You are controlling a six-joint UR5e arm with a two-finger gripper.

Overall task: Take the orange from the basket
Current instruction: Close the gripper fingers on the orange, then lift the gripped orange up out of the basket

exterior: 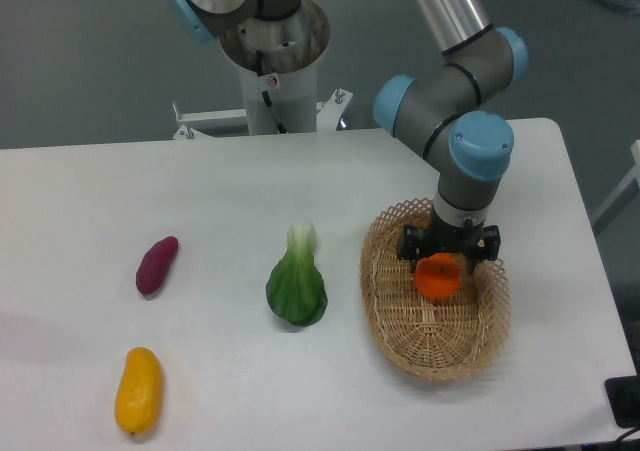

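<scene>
The orange [437, 277] is a small round bright-orange fruit inside the tan wicker basket [400, 346], at the right of the table. My gripper [446, 261] hangs straight down over the basket, its black body right above the orange. The fingers sit around the orange's upper part and are spread wide open. The orange rests on the basket's floor. The fingertips show on either side of the fruit.
A green bok choy [296, 283] lies just left of the basket. A purple sweet potato [156, 264] and a yellow-orange mango [138, 390] lie at the far left. The arm's base [270, 51] stands at the table's back edge.
</scene>
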